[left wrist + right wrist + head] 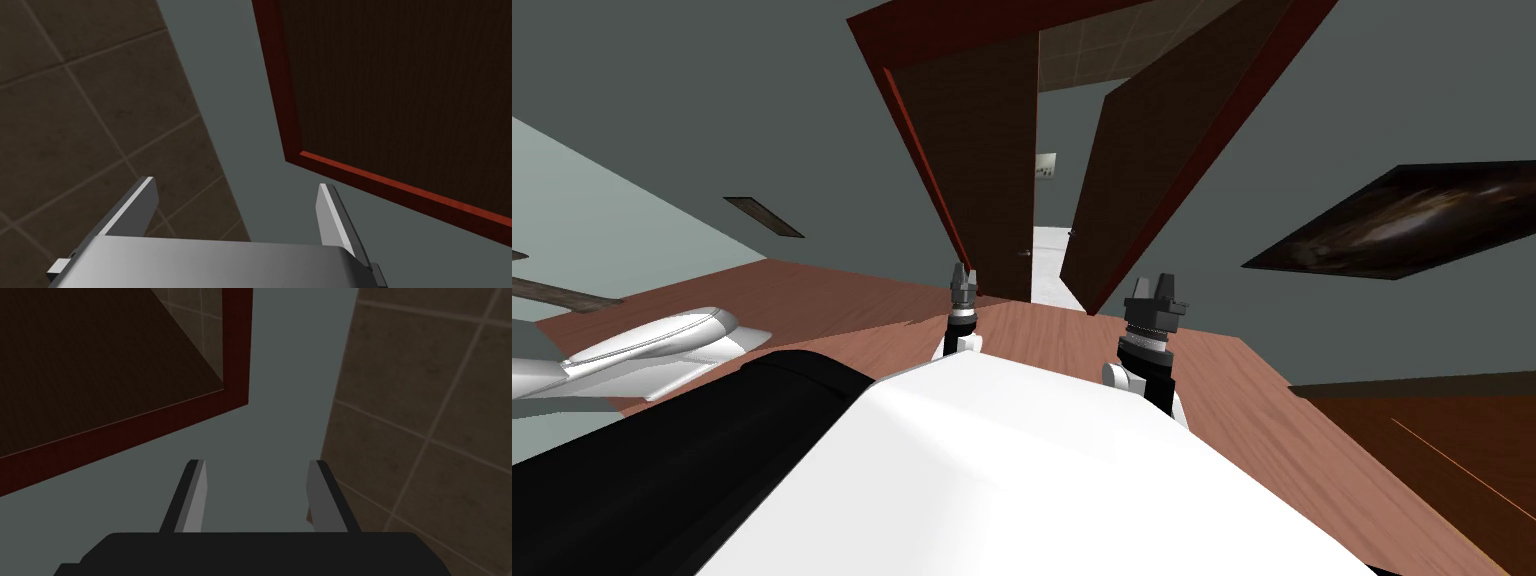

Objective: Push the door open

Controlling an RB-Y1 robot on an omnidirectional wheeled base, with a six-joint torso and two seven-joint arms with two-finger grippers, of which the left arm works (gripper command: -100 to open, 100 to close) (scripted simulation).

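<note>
Door (1162,170) is standing ajar, left claw (964,272) and right claw (1164,283) both gaping wide, empty; pushing is probably going best flat-on, far from the hinge.

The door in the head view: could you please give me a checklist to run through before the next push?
1. Door ajar: ok, a light floor shows past its edge.
2. Opening wide enough to pass: not ok, it looks narrow.
3. Left pincer empty: ok, fingers open with nothing between them.
4. Right pincer empty: ok, fingers open too.
5. A pincer touching the door: cannot tell; both sit low in front of it, pointing up past the door frame.
</note>
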